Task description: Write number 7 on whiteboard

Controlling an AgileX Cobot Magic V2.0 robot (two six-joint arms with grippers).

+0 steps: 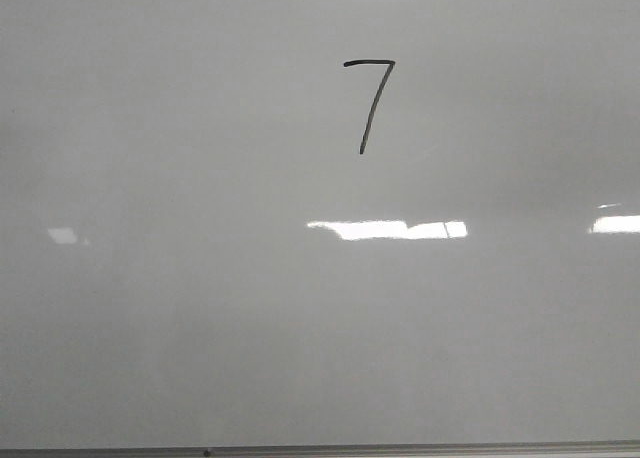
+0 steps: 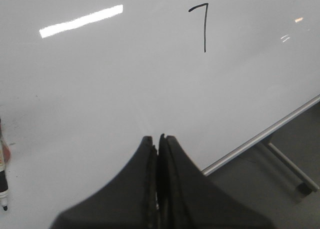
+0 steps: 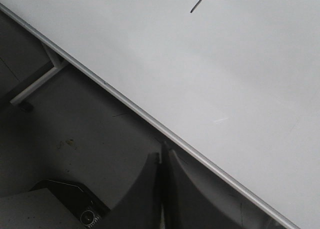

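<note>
Black marker pen (image 2: pixel 4 186) lies on the glossy grey-white whiteboard (image 1: pixel 200 308), cut off at the left wrist view's edge. Grey metal stand leg (image 3: pixel 35 86) on dark floor (image 3: pixel 85 134) beyond the frame. Bright glare patches on the board. Thin black hand-drawn number 7 (image 1: pixel 370 103) sits upper centre; right wrist view shows only its tail. Left pincer (image 2: pixel 158 138) pressed together, empty; right pincer (image 3: pixel 161 156) likewise.

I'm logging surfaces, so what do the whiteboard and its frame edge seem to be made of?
The whiteboard looks like glossy coated board: it mirrors bright ceiling lights. The frame edge looks like thin grey metal, likely aluminium, with a dull sheen.
</note>
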